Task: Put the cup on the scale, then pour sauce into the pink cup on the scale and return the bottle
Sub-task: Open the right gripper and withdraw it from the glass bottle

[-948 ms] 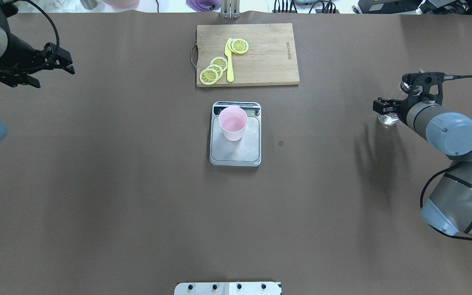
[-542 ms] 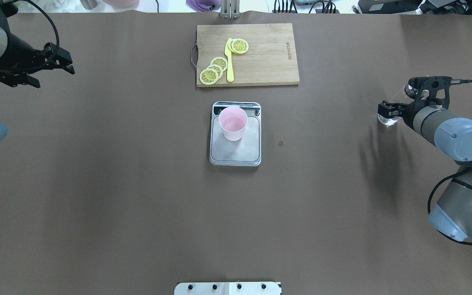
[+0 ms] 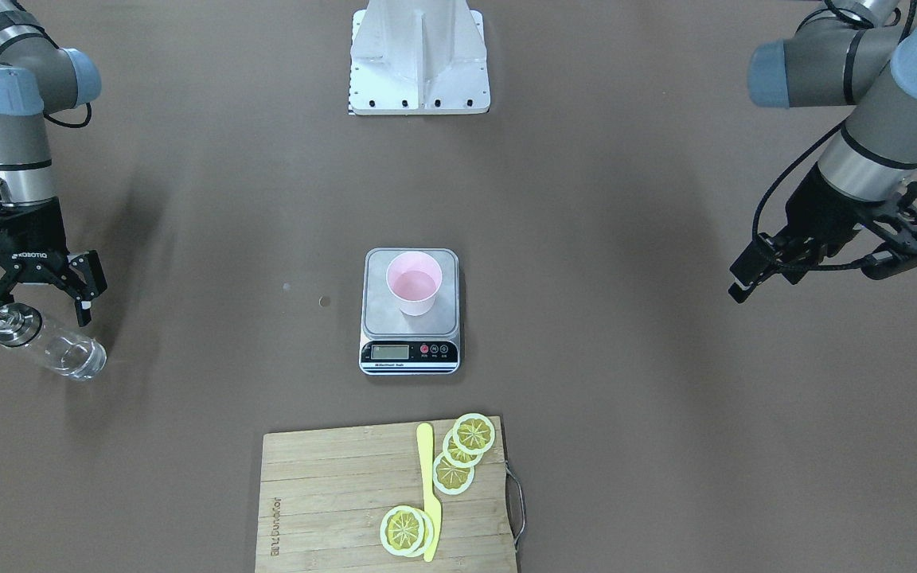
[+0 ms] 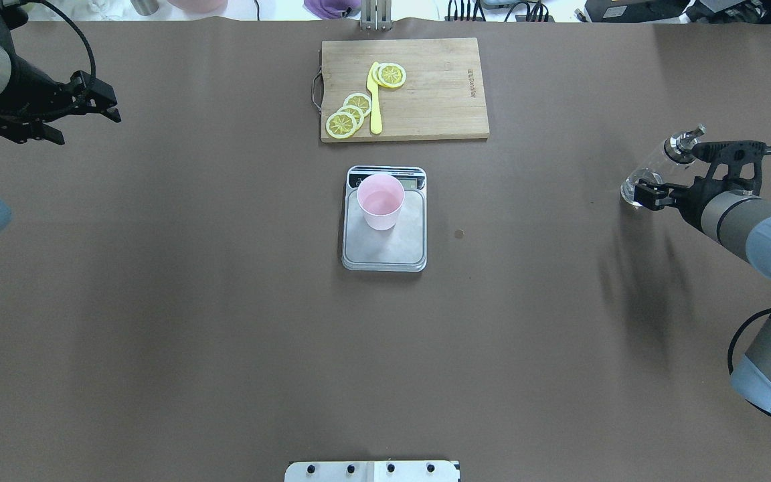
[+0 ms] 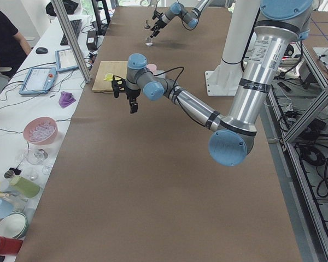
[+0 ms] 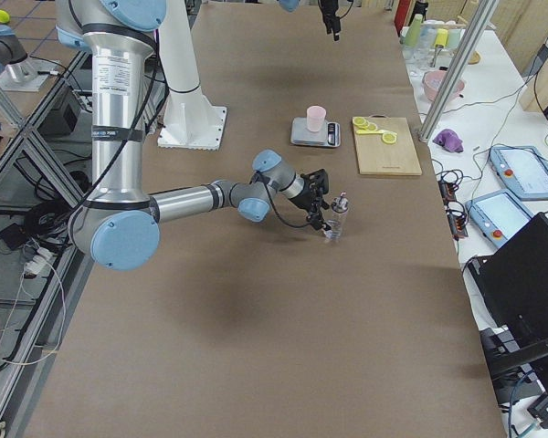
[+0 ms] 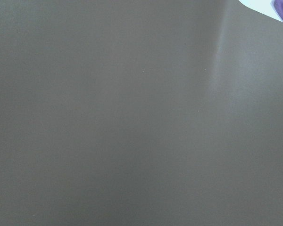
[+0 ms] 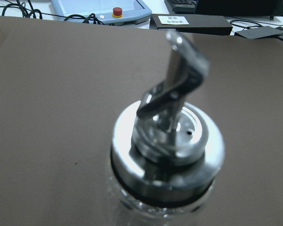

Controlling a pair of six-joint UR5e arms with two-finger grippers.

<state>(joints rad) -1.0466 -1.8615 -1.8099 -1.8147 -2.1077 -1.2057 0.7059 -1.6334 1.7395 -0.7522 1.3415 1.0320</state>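
Note:
The pale pink cup (image 4: 380,201) stands upright on the steel platform of the scale (image 4: 385,253) at mid-table; both also show in the front view, cup (image 3: 414,293) and scale (image 3: 409,352). The clear glass bottle (image 4: 653,173) with metal spout stands on the table at the far right. My right gripper (image 3: 33,301) is open, just behind the bottle (image 3: 64,352) and not holding it. The right wrist view shows the bottle's collar and spout (image 8: 167,141) close up. No sauce inside is visible. My left gripper (image 4: 112,107) hovers at the far left, apparently open and empty.
A wooden cutting board (image 4: 425,87) with lemon slices (image 4: 352,114) and a yellow knife (image 4: 375,100) lies beyond the scale. The robot's base plate (image 4: 372,470) is at the near edge. Cables and clutter lie past the table's far edge.
My right arm has drawn back toward the table's right edge, uncovering the bottle, which stays standing on the table. The left arm, cup and scale have not moved.

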